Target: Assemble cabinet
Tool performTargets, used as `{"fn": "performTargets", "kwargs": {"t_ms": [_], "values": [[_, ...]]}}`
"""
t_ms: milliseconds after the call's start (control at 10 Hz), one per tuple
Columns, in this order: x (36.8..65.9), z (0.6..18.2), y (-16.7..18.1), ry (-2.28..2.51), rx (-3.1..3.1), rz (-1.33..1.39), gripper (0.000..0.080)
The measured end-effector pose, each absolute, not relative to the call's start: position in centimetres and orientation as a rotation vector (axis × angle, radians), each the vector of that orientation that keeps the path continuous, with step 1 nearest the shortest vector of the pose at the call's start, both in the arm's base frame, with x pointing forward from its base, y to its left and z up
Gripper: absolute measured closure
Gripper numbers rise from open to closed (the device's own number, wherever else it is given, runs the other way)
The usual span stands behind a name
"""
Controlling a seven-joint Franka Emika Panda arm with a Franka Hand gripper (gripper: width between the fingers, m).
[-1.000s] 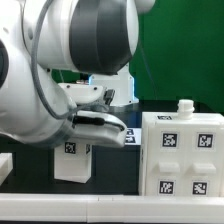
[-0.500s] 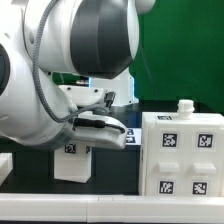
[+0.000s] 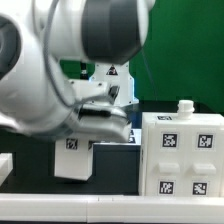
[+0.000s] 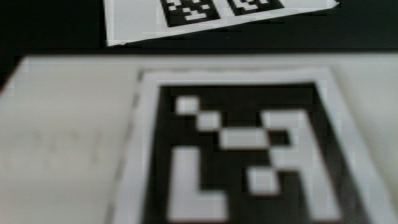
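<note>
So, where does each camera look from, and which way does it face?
Exterior view: off the arm, low, facing the big matte white tagged cabinet box and a small white tagged block; the glossy white robot arm shows.
Wrist view: on the wrist, very near a black-and-white square tag; no robot body shows.
Shared: tagged white parts; which, I cannot tell.
</note>
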State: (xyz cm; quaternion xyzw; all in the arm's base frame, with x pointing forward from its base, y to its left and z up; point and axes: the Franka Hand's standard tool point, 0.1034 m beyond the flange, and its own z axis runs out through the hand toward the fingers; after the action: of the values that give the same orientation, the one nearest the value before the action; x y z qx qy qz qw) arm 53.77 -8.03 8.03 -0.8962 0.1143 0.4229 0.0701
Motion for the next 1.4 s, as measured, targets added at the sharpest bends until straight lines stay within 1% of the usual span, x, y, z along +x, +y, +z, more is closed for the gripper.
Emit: {"fn": "performTargets", "kwargs": {"t_ms": [100,200,300,400,500,600,700,800,900,1000,1100,1200,1300,1400], "values": [[54.6,9.3,-7.6,0.319,-2.771,1.115,0.0245],[54.6,11.7,-6.7,0.262,-2.838,0.983,0.0245],[54.4,13.6,-5.9,0.199,-2.91,0.84,0.0245],[54.4,13.9,-5.7,0.193,-2.936,0.752,0.0244],[55.2,13.6,-5.9,0.201,-2.978,0.614,0.0244],[55.2,13.6,-5.9,0.205,-3.004,0.512,0.0244],[55.7,14.1,-5.7,0.203,-3.026,0.409,0.0244],[56.9,15.8,-4.8,0.18,-3.047,0.265,0.0244],[57.8,17.7,-3.9,0.161,-3.067,0.044,0.0243],[57.8,18.9,-2.4,0.207,-3.066,-0.151,0.0243],[57.6,19.2,-0.7,0.261,-3.052,-0.345,0.0243],[56.7,18.5,0.3,0.275,-3.04,-0.483,0.0243],[56.5,18.2,0.0,0.26,-3.04,-0.536,0.0243],[56.9,18.4,0.0,0.256,-3.031,-0.625,0.0243]]}}
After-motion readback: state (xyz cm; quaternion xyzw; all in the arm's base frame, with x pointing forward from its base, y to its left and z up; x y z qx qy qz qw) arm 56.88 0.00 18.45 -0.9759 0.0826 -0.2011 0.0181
